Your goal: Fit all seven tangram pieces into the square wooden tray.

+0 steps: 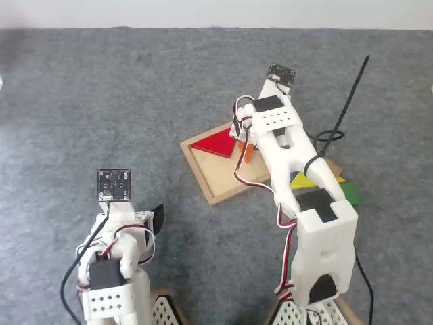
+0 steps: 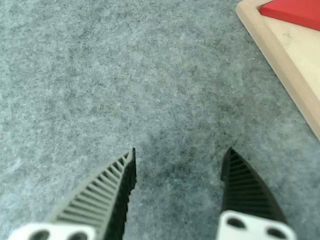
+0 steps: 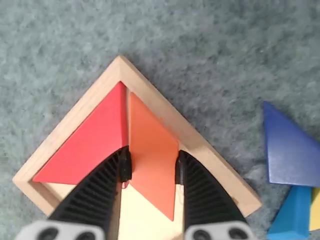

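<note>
In the high view, the square wooden tray (image 1: pixel 218 177) holds a flat red triangle (image 1: pixel 215 144), and a green piece (image 1: pixel 350 194) lies outside it. In the left wrist view, the left gripper (image 2: pixel 181 152) is open over the grey carpet (image 2: pixel 100 75). In the right wrist view, the right gripper (image 3: pixel 151 162) clamps an orange parallelogram (image 3: pixel 152 145) beside the red triangle, and a dark blue triangle (image 3: pixel 289 150) lies outside the tray. I judge that most pieces remain to be placed.

Grey felt-like mat (image 1: pixel 101 101) covering the whole worktop, its fibrous nap plain at close range (image 2: pixel 100 75). Pale white band (image 1: pixel 203 12) running along the far edge of the worktop. Thin black strip with a small loop, possibly a cable tie (image 1: pixel 350 98), slanting toward the far right corner.
</note>
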